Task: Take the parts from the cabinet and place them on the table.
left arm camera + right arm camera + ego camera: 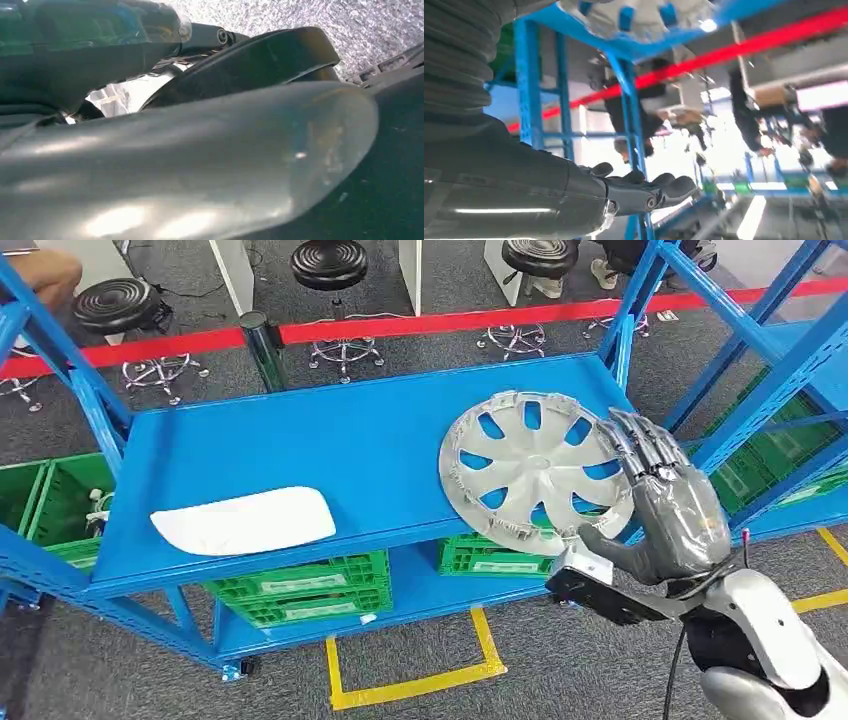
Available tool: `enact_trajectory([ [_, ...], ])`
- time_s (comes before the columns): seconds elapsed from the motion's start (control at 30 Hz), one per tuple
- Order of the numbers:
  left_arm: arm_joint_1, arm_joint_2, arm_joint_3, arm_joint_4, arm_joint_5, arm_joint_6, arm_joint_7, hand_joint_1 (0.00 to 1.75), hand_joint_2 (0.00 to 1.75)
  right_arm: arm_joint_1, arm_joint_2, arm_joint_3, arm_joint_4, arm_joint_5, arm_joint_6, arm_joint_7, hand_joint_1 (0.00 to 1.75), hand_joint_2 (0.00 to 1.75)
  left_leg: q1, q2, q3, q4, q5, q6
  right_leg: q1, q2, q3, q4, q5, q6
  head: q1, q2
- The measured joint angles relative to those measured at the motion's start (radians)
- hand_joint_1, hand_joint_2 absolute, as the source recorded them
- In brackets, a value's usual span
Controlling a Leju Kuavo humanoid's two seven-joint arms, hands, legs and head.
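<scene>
Reach step: your right hand (665, 502), fingers apart and empty, hovers beside the hubcap (537, 469); next, grip its rim.

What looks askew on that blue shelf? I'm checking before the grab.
The silver hubcap overhangs the blue shelf's front edge, unlike the white panel, which lies fully on it. The right hand is beside it, fingers extended, holding nothing.
</scene>
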State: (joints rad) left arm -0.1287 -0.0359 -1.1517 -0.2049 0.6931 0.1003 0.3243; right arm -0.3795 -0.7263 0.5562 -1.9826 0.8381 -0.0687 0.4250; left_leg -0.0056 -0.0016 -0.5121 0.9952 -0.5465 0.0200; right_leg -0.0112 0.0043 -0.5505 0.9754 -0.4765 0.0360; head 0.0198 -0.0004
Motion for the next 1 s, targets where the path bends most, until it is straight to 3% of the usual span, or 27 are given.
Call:
enact_trajectory([
  [0.03, 0.0, 0.0, 0.0, 0.0, 0.0, 0.002, -0.001, 0.0, 0.0, 0.001, 0.003, 0.0, -0.013, 0.0, 0.003, 0.0, 0.0, 0.0, 0.0, 0.0, 0.0, 0.0, 0.0, 0.0, 0.0, -0.001, 0.0, 0.0, 0.0, 0.001, 0.0, 0.0],
  [0.07, 0.0, 0.0, 0.0, 0.0, 0.0, 0.001, -0.002, 0.0, 0.0, 0.001, 0.007, 0.0, -0.024, 0.0, 0.003, 0.0, 0.0, 1.75, -0.002, 0.0, 0.0, 0.0, 0.0, 0.001, -0.001, -0.001, 0.0, 0.0, 0.001, 0.002, 0.0, 0.0],
  [0.13, 0.0, 0.0, 0.0, 0.0, 0.0, 0.001, -0.003, 0.0, 0.0, 0.001, 0.011, -0.006, -0.046, 0.0, 0.001, 0.0, 0.0, 1.75, -0.004, 0.001, 0.0, -0.003, 0.001, 0.006, -0.004, -0.001, 0.001, -0.004, 0.002, 0.006, 0.0, 0.0],
  [0.2, -0.001, -0.003, 0.0, 0.0, -0.001, 0.002, -0.004, 0.0, 0.0, 0.005, 0.014, -0.014, -0.061, 0.0, -0.001, 0.0, 0.0, 1.75, 0.005, 0.003, 0.015, -0.026, 0.013, 0.017, -0.004, -0.001, -0.004, 0.014, -0.012, 0.013, 0.0, 0.0],
  [0.23, -0.001, -0.003, 0.0, 0.0, -0.001, 0.002, -0.004, 0.0, 0.0, 0.005, 0.015, -0.018, -0.066, 0.0, -0.002, -0.001, 0.0, 1.75, 0.006, 0.005, 0.017, -0.028, 0.013, 0.021, -0.005, 0.0, -0.028, 0.063, -0.041, 0.015, 0.002, 0.0],
  [0.3, 0.0, -0.005, 0.0, 0.0, -0.001, 0.002, -0.004, 0.0, 0.0, 0.016, 0.018, -0.022, -0.071, -0.001, -0.003, -0.002, 0.0, 1.75, 0.005, 0.007, 0.02, -0.027, 0.011, 0.023, -0.007, -0.001, -0.117, 0.236, -0.113, 0.021, 0.002, 0.0],
  [0.33, 0.0, -0.005, 0.0, 0.0, -0.001, 0.002, -0.004, 0.0, 0.0, 0.02, 0.019, -0.023, -0.072, -0.002, -0.003, -0.002, 0.0, 1.75, 0.005, 0.008, 0.022, -0.027, 0.008, 0.022, -0.008, -0.001, -0.157, 0.305, -0.13, 0.023, 0.002, 0.0],
  [0.37, 0.001, -0.006, 0.0, 0.0, -0.001, 0.002, -0.004, 0.0, 0.0, 0.022, 0.021, -0.023, -0.074, -0.002, -0.003, -0.002, 0.0, 1.75, 0.005, 0.008, 0.026, -0.027, 0.005, 0.021, -0.008, -0.001, -0.173, 0.324, -0.118, 0.023, 0.002, 0.0],
  [0.4, 0.002, -0.006, 0.0, 0.001, -0.001, 0.002, -0.004, 0.0, 0.0, 0.024, 0.023, -0.023, -0.077, -0.002, -0.003, -0.002, 0.0, 1.75, 0.005, 0.007, 0.033, -0.027, 0.0, 0.017, -0.008, -0.001, -0.166, 0.297, -0.083, 0.023, 0.003, 0.0],
  [0.43, 0.002, -0.006, 0.0, 0.001, -0.001, 0.002, -0.004, 0.0, 0.0, 0.024, 0.024, -0.024, -0.079, -0.002, -0.003, -0.002, 0.0, 1.75, 0.006, 0.006, 0.042, -0.027, -0.007, 0.014, -0.009, -0.002, -0.139, 0.232, -0.033, 0.021, 0.002, 0.0],
  [0.47, 0.002, -0.007, 0.0, 0.001, -0.001, 0.003, -0.004, 0.0, 0.0, 0.024, 0.024, -0.025, -0.082, -0.002, -0.003, -0.002, 0.0, 1.75, 0.007, 0.005, 0.055, -0.027, -0.015, 0.009, -0.009, -0.003, -0.096, 0.13, 0.03, 0.018, 0.003, 0.0],
  [0.5, 0.002, -0.008, 0.0, 0.001, -0.001, 0.003, -0.004, 0.0, 0.0, 0.026, 0.024, -0.026, -0.084, -0.002, -0.004, -0.002, 0.0, 1.75, 0.007, 0.005, 0.059, -0.027, -0.025, 0.003, -0.009, -0.003, -0.063, 0.054, 0.057, 0.015, 0.003, 0.0],
  [0.53, 0.0, -0.008, 0.0, 0.001, -0.002, 0.003, -0.004, 0.0, 0.0, 0.027, 0.026, -0.026, -0.085, -0.002, -0.005, -0.002, 0.0, 1.75, 0.001, 0.003, 0.058, -0.025, -0.03, -0.003, -0.003, -0.002, -0.051, 0.048, 0.039, 0.01, 0.003, 0.0],
  [0.57, 0.0, -0.008, 0.0, 0.001, -0.002, 0.003, -0.004, 0.0, 0.0, 0.026, 0.026, -0.028, -0.088, -0.002, -0.005, -0.002, 0.0, 1.75, 0.001, 0.004, 0.054, -0.022, -0.033, -0.009, -0.004, -0.003, -0.043, 0.025, 0.02, -0.002, 0.005, 0.0],
  [0.63, 0.001, -0.007, -0.001, 0.001, -0.003, 0.003, -0.004, 0.0, 0.0, 0.035, 0.027, -0.032, -0.092, -0.002, -0.008, -0.002, 0.0, 1.75, 0.004, 0.006, 0.056, -0.028, -0.037, -0.017, 0.0, -0.001, -0.047, 0.032, 0.012, -0.016, -0.003, 0.0],
  [0.7, -0.001, -0.006, -0.001, 0.002, -0.006, 0.003, -0.004, 0.0, 0.0, 0.036, 0.028, -0.035, -0.1, -0.002, -0.01, -0.003, 0.0, 1.75, 0.004, 0.006, 0.065, -0.017, -0.056, -0.031, -0.007, -0.001, -0.032, 0.022, 0.008, -0.024, -0.004, 0.0],
  [0.73, -0.002, -0.005, -0.001, 0.002, -0.006, 0.003, -0.004, 0.0, 0.0, 0.036, 0.028, -0.04, -0.104, -0.002, -0.011, -0.003, 0.0, 1.75, 0.004, 0.004, 0.039, 0.032, -0.075, -0.037, -0.007, -0.004, -0.026, 0.021, 0.003, -0.032, -0.008, 0.0],
  [0.8, -0.003, -0.006, -0.001, 0.001, -0.008, 0.003, -0.006, 0.0, 0.0, 0.04, 0.029, -0.043, -0.106, -0.002, -0.012, -0.003, 0.0, 1.75, 0.006, 0.002, -0.068, 0.2, -0.137, -0.042, -0.006, -0.005, -0.021, 0.021, -0.005, -0.038, -0.013, 0.0],
  [0.83, -0.004, -0.005, -0.001, 0.001, -0.009, 0.003, -0.008, 0.0, 0.0, 0.044, 0.03, -0.044, -0.107, -0.002, -0.012, -0.003, 0.0, 1.75, 0.006, 0.001, -0.12, 0.273, -0.152, -0.044, -0.005, -0.006, -0.018, 0.021, -0.009, -0.04, -0.014, 0.0],
  [0.87, -0.004, -0.005, -0.001, 0.001, -0.009, 0.003, -0.008, 0.0, 0.0, 0.049, 0.032, -0.047, -0.108, -0.002, -0.012, -0.003, 0.0, 1.75, 0.007, 0.001, -0.159, 0.31, -0.14, -0.044, -0.005, -0.006, -0.012, 0.022, -0.016, -0.038, -0.014, 0.0],
  [0.9, -0.003, -0.006, -0.001, 0.001, -0.009, 0.003, -0.008, 0.0, 0.0, 0.051, 0.034, -0.048, -0.107, -0.001, -0.012, -0.004, 0.0, 1.75, 0.007, 0.001, -0.169, 0.292, -0.099, -0.044, -0.005, -0.004, -0.002, 0.022, -0.023, -0.037, -0.015, 0.0],
  [0.93, -0.003, -0.006, -0.001, 0.002, -0.01, 0.003, -0.009, 0.0, 0.0, 0.052, 0.034, -0.048, -0.108, -0.001, -0.012, -0.004, 0.0, 1.75, 0.007, 0.001, -0.157, 0.234, -0.039, -0.041, -0.005, -0.003, 0.011, 0.022, -0.031, -0.035, -0.016, 0.0],
  [1.0, -0.003, -0.005, -0.001, 0.002, -0.011, 0.003, -0.009, 0.0, 0.0, 0.052, 0.036, -0.05, -0.109, 0.0, -0.012, -0.004, 0.0, 1.75, 0.008, 0.002, -0.107, 0.077, 0.081, -0.034, -0.006, -0.001, 0.038, 0.022, -0.049, -0.028, -0.018, 0.0],
])
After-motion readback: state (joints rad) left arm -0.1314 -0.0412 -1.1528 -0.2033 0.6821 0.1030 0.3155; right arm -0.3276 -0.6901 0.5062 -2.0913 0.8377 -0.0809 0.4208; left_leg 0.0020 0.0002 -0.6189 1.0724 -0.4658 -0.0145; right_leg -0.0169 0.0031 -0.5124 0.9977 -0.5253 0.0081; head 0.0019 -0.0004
